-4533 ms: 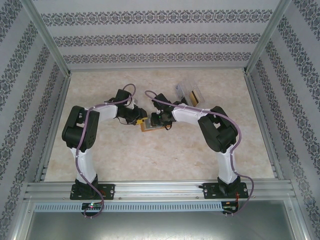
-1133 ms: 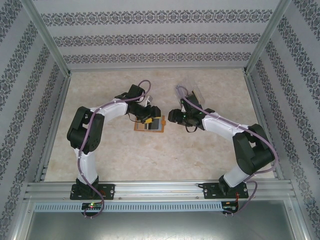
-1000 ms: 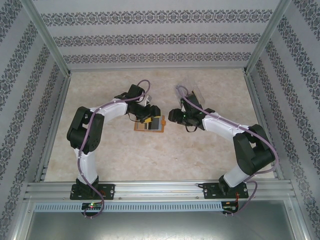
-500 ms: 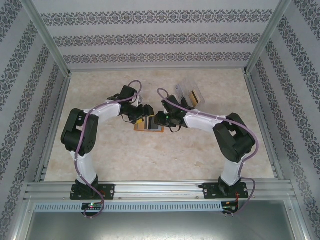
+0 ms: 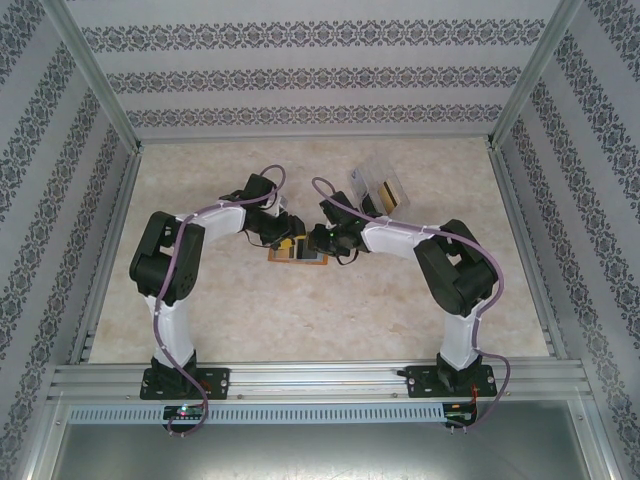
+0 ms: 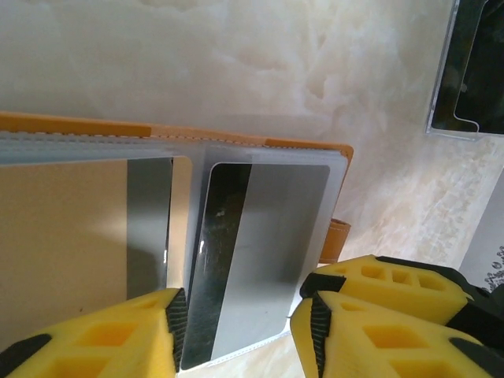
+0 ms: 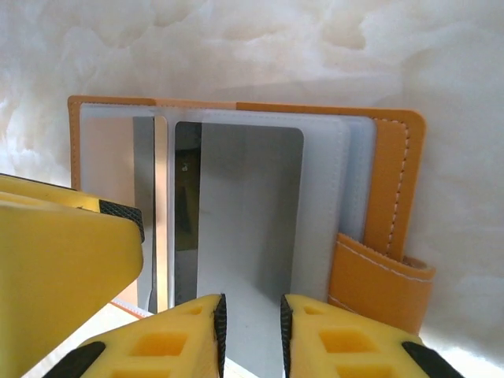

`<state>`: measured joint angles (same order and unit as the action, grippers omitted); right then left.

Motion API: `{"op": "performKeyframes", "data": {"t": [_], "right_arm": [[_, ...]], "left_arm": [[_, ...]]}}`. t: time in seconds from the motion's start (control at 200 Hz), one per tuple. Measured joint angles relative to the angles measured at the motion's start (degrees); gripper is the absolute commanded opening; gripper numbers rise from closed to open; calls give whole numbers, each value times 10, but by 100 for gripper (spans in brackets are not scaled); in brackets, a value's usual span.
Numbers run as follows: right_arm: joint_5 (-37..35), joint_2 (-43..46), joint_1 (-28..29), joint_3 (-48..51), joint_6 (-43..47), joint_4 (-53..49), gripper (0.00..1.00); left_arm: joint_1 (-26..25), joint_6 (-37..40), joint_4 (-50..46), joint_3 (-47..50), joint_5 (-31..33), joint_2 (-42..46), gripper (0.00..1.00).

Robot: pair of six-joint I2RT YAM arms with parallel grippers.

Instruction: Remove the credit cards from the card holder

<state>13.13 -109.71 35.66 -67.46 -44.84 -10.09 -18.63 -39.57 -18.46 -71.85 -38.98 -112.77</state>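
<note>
The orange card holder (image 5: 300,257) lies open on the table, its tab (image 7: 378,277) on the right. A grey credit card (image 6: 272,236) with a black stripe sits in its right pocket, and a gold card (image 6: 67,228) fills the left pocket. My left gripper (image 6: 244,331) is open, its jaws standing either side of the grey card's near end. In the right wrist view the same grey card (image 7: 248,209) lies flat under my right gripper (image 7: 253,331), whose jaws stand a narrow gap apart over its near edge. From above, the left gripper (image 5: 286,241) and right gripper (image 5: 320,243) meet over the holder.
A clear plastic box (image 5: 378,187) holding cards stands behind the right gripper; its corner (image 6: 472,71) is in the left wrist view. The left gripper's finger (image 7: 59,252) crowds the right wrist view. Patterned walls and metal rails enclose the marble table (image 5: 330,320).
A second ago the right gripper hung beside the clear box; it has come left onto the holder. The left gripper's jaws have widened a little, and it has settled over the grey card.
</note>
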Motion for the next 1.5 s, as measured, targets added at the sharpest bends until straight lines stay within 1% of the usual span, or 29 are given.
{"op": "performKeyframes", "data": {"t": [0.12,0.21,0.44,0.599,0.754,0.874,1.044,1.249,1.499], "right_arm": [[0,-10,-7,-1,-1,-4,27],[8,-16,-11,-3,-3,-4,23],[15,-24,-11,-9,-5,-4,20],[15,-25,-12,-9,-7,-4,20],[16,-25,-14,-9,-9,-4,20],[16,-25,-14,-9,-12,-4,20],[15,-25,-14,-9,-13,-4,20],[15,-25,-14,-9,-13,-4,20],[15,-25,-18,-9,-13,-4,20]], "left_arm": [[0,0,-1,-5,0,-11,41],[0,1,-1,-5,0,-15,40],[0,5,-4,-11,0,-20,36],[0,18,-4,-12,-2,-21,34],[0,36,-4,-13,-17,-21,34],[4,44,-3,-13,-33,-21,29],[10,44,5,-12,-58,-21,25],[11,44,7,-11,-63,-21,18],[11,44,11,-11,-65,-21,18]]}}
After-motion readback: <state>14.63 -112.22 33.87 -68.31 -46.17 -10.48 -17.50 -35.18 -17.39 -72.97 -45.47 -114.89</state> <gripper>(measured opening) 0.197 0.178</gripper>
